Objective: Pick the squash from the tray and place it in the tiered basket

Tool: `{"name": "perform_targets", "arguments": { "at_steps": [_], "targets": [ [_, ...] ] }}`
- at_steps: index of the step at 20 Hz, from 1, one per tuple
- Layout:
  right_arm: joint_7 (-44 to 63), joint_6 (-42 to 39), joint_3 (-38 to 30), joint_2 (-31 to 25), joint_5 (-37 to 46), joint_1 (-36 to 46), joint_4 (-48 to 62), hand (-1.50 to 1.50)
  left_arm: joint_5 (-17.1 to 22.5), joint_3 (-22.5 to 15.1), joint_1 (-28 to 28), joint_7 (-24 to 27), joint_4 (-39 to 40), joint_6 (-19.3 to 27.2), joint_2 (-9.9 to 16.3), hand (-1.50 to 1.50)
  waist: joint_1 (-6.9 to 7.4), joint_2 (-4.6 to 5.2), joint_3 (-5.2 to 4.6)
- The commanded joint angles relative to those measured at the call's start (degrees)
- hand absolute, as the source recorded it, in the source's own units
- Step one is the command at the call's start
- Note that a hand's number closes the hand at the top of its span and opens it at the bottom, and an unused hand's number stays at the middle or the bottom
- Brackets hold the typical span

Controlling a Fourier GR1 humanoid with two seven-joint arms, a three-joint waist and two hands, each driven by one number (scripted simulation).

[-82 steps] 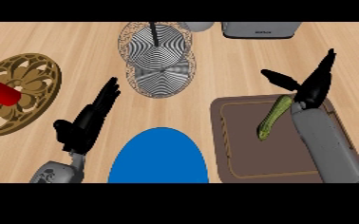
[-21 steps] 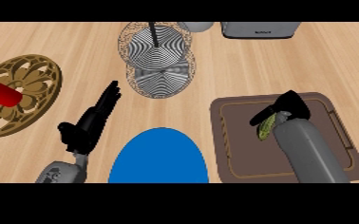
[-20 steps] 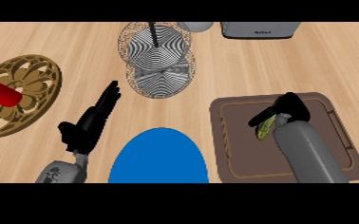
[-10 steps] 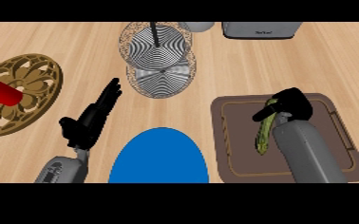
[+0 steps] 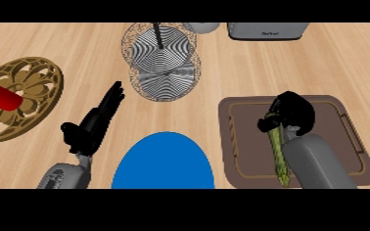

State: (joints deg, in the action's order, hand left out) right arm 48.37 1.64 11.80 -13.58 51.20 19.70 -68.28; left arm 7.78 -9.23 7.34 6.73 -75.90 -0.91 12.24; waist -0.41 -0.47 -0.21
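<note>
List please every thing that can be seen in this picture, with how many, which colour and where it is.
Squash: 1, green, long, over the tray, in the right hand.
Tray: 1, brown, lower right of the counter.
Basket: 1, wire with black-and-white striped tiers, top centre.
Plate: 1, blue, bottom centre.
Gold dish: 1, gold openwork, left edge.
Red thing: 1, red, on the gold dish, partly cut off.
Grey box: 1, grey, top right.
Grey round thing: 1, top edge, partly hidden.
Counter: 1, light wood.
Left hand: 1, black, open, lower left.
Right hand: 1, black, curled round the squash.
</note>
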Motion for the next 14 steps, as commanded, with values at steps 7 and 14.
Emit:
{"name": "perform_targets", "arguments": {
  "at_steps": [7, 14],
  "targets": [
    [-15.43, 0.89, -0.98, -5.61, -6.83, -7.78, -20.52, 1.50, -0.18, -0.02, -1.06, -2.56, -3.42, 0.52, -0.80, 0.00, -0.14, 0.08, 0.26],
    [-11.07, -2.18, -1.76, -3.33, -9.81, -1.02, -38.30, 1.50, -1.60, 0.12, -2.27, 0.39, -0.41, -0.26, -0.48, 0.00, 0.08, 0.14, 0.16]
  ]
}}
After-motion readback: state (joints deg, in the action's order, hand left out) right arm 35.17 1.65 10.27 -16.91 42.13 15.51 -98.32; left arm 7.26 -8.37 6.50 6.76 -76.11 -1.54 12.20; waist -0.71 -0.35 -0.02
